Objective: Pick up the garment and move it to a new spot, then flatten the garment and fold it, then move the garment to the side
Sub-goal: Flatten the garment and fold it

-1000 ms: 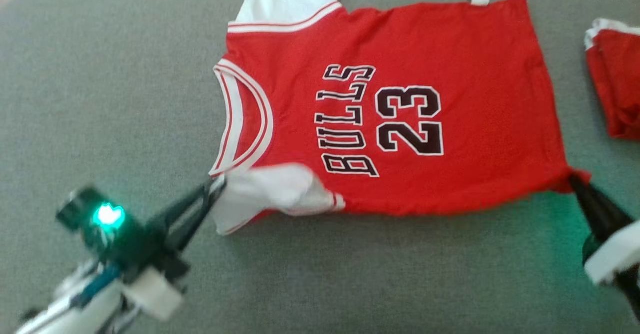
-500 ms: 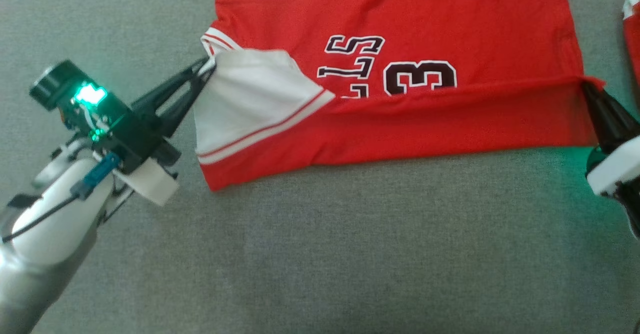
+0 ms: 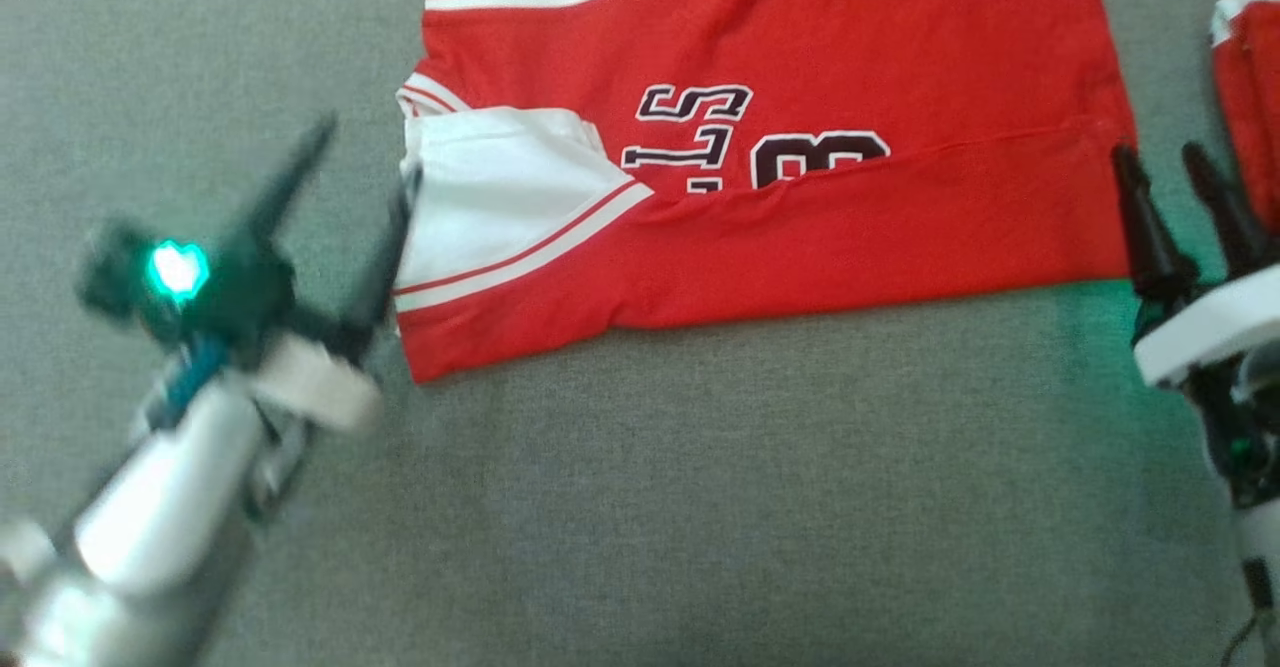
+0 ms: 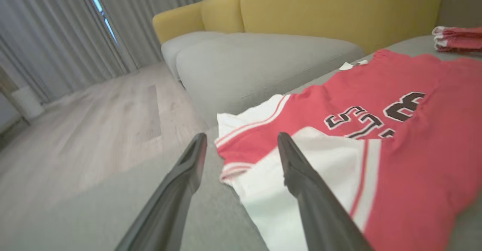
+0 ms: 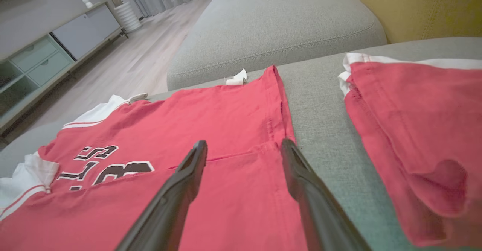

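A red basketball jersey (image 3: 800,57) with white trim and black lettering lies on the grey cushion (image 3: 650,507). Its near long edge is folded up over the lettering, with the white sleeve panel (image 3: 490,197) on top at the left. My left gripper (image 3: 365,162) stands open just off the jersey's left edge, one finger by the white panel. In the left wrist view its fingers (image 4: 188,164) straddle the jersey's collar corner (image 4: 241,160). My right gripper (image 3: 1160,152) is open beside the right end of the fold, and in the right wrist view it (image 5: 244,145) hangs over the jersey's hem (image 5: 278,104).
A second folded red garment (image 3: 1250,77) lies at the right, close to my right gripper. Behind the cushion are a yellow sofa back (image 4: 339,6), another grey seat (image 5: 278,25), wooden floor (image 4: 94,123) and a low cabinet (image 5: 45,51).
Both grippers held the jersey's near corners and carried that edge up over the lettering. Now both have opened, let go and drawn slightly back; the fold lies flat. The camera also shifted.
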Robot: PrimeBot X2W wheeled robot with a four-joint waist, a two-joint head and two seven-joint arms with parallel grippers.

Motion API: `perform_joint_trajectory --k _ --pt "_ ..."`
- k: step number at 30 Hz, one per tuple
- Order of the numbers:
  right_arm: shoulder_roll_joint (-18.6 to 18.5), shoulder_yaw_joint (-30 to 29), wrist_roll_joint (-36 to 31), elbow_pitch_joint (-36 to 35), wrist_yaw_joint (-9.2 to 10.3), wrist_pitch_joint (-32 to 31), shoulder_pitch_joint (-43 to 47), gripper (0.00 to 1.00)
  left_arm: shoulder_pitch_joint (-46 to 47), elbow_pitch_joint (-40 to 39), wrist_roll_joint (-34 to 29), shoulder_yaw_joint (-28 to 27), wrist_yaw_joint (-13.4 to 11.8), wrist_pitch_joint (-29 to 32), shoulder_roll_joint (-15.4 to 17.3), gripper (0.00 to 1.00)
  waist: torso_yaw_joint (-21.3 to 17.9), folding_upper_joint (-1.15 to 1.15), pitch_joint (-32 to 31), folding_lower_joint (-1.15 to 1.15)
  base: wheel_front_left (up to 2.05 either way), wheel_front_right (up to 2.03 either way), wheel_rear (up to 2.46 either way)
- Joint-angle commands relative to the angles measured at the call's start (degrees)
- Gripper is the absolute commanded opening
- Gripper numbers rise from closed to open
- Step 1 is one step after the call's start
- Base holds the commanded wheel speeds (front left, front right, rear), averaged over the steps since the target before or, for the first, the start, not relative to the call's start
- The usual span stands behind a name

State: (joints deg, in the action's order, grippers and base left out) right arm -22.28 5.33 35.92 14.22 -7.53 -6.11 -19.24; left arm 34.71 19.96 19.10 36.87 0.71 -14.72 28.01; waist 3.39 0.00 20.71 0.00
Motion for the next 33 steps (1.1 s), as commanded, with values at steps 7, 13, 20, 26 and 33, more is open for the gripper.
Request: perform_joint_trajectory --k 7,13,20,26,33 --pt "1.67 0.42 1.52 -2.83 0.04 2.67 6.55 1.00 -16.37 -3.46 10.74 -5.66 -2.49 -0.28 -4.54 1.00 -1.65 0.00 -2.47 0.00 0.00 0.00 0.00" --pt "2.50 0.82 1.76 -2.55 0.04 3.02 7.61 1.00 -19.36 -0.68 12.13 -6.19 -5.49 0.60 -5.90 1.00 -2.48 0.00 -2.65 0.00 0.00 0.00 0.00" --pt "2.72 0.94 1.94 -1.81 0.04 3.36 7.73 1.00 -19.95 2.39 14.30 -5.92 -5.48 3.09 -7.19 1.00 -2.72 0.00 -2.56 0.00 0.00 0.00 0.00" --pt "2.70 0.72 2.15 -0.62 0.04 3.04 7.61 1.00 -20.05 3.02 14.93 -5.01 -4.54 3.87 -7.69 0.00 -2.41 0.00 -2.70 0.00 0.00 0.00 0.00" --pt "3.05 -0.33 1.32 3.27 0.04 0.83 6.77 1.00 -19.53 2.58 14.11 -4.32 -4.06 3.31 -6.98 0.00 -1.61 0.00 -2.62 0.00 0.00 0.00 0.00"
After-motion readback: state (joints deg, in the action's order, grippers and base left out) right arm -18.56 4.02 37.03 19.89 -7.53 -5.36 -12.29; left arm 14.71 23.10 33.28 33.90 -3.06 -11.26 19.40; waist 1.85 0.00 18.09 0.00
